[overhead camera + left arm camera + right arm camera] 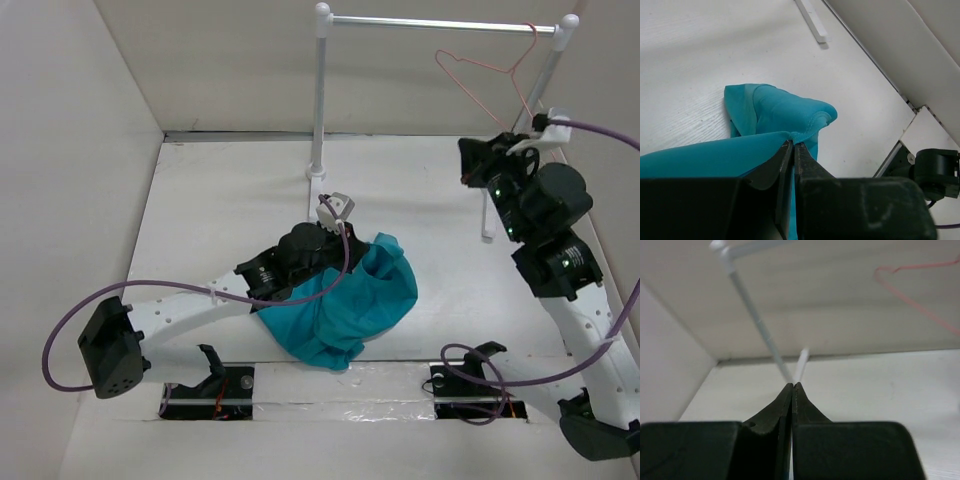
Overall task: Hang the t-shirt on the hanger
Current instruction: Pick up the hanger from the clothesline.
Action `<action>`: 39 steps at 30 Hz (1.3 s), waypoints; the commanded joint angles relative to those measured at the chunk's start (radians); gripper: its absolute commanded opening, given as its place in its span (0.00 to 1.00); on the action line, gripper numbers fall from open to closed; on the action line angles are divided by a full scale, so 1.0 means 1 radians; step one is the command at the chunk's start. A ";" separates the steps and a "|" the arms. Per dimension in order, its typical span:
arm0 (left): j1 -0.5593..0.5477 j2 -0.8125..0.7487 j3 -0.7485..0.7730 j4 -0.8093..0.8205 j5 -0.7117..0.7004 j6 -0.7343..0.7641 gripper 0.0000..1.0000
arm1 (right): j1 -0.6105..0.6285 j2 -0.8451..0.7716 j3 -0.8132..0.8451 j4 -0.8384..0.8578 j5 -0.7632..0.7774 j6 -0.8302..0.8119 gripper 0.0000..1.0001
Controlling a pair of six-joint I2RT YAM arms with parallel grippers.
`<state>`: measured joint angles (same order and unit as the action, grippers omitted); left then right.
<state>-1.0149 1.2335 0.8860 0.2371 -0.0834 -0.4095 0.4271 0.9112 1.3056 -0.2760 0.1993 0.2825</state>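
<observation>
The teal t-shirt [345, 300] lies bunched on the white table in front of the arms. My left gripper [368, 252] is shut on a fold of it and holds that fold raised; in the left wrist view the cloth [785, 112] is pinched at the tips of the gripper [793, 145]. The thin pink hanger [484, 68] hangs by its hook from the silver bar at the back right and also shows in the right wrist view [917, 305]. My right gripper [466, 165] is shut and empty below the hanger, pointing left [792, 386].
The clothes rail [430, 24] with white posts [320, 100] stands at the back. Cream walls close in the table on the left, back and right. A purple cable [600, 130] loops off the right arm. Both arm bases sit at the near edge.
</observation>
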 commanded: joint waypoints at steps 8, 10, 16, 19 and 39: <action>-0.005 -0.081 -0.074 0.107 0.077 -0.052 0.00 | -0.470 0.362 0.444 -0.089 -0.081 -0.098 0.71; -0.005 -0.088 -0.085 0.116 0.115 -0.060 0.00 | -0.523 0.466 0.526 -0.121 -0.145 -0.098 0.72; -0.082 -0.071 -0.050 0.051 0.094 -0.043 0.00 | -0.665 0.592 0.558 -0.111 -0.363 -0.121 0.68; -0.082 -0.072 -0.035 0.027 0.047 -0.040 0.00 | -0.709 0.618 0.566 -0.085 -0.397 -0.123 0.68; -0.082 -0.060 -0.070 0.068 0.059 -0.028 0.00 | -0.663 0.821 0.572 0.029 -0.477 -0.209 0.56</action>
<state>-1.0977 1.1843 0.8085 0.2436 -0.0341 -0.4465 -0.2562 1.7599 1.8668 -0.3466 -0.2512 0.1009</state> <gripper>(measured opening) 0.007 0.575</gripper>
